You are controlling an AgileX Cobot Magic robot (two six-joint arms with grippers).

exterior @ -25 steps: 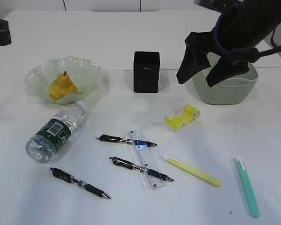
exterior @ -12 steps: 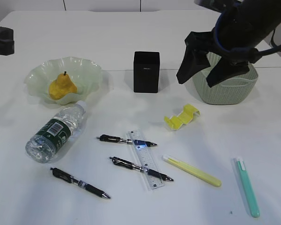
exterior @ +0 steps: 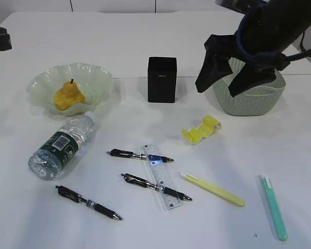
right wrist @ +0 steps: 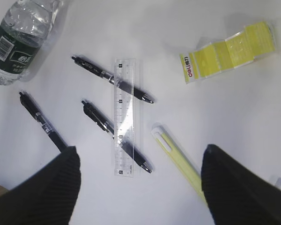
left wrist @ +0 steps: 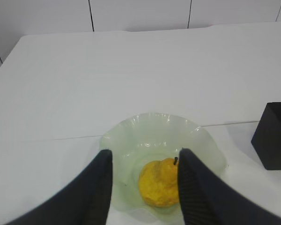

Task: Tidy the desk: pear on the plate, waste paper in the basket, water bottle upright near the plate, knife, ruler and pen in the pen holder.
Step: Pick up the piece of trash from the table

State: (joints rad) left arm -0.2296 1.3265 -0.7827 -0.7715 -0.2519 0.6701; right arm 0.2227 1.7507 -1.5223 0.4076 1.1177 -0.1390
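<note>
White tabletop (exterior: pixel 145 41) is seen bearing a yellow-orange pear (exterior: pixel 68 97) inside the pale green ruffled glass plate (exterior: pixel 96 78); both grippers, left (left wrist: pixel 143 187) and right (right wrist: pixel 138 187), are held apart, empty.

White panelled wall (left wrist: pixel 140 14) with dark seams

The right arm (exterior: pixel 269 31) is matte black with blue cables, its pincer (right wrist: pixel 140 183) fingers (right wrist: pixel 42 187) finely ribbed.
</note>
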